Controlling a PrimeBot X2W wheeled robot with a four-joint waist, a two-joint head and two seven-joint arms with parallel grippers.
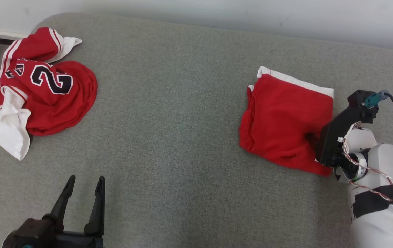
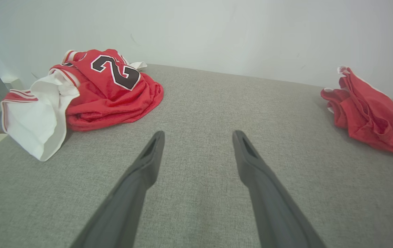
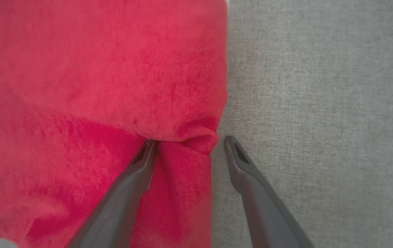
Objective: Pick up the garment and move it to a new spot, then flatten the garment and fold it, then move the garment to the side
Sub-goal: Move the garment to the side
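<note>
As its wrist view reveals, the right pincer (image 3: 190,142) straddles garment (image 3: 96,69) edge, jaws wide.

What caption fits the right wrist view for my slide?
Right gripper, jaws open, straddling a bunched edge of the folded red garment on the grey fabric surface.

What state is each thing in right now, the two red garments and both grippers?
Folded red garment, folded into a rough square, lying on the robot's right side.
Numbered jersey, crumpled in a heap, not folded, on the left side.
Left gripper, open, holding nothing, apart from both garments.
Right gripper, open, straddling the edge of the folded red garment, not clamped on it.
</note>
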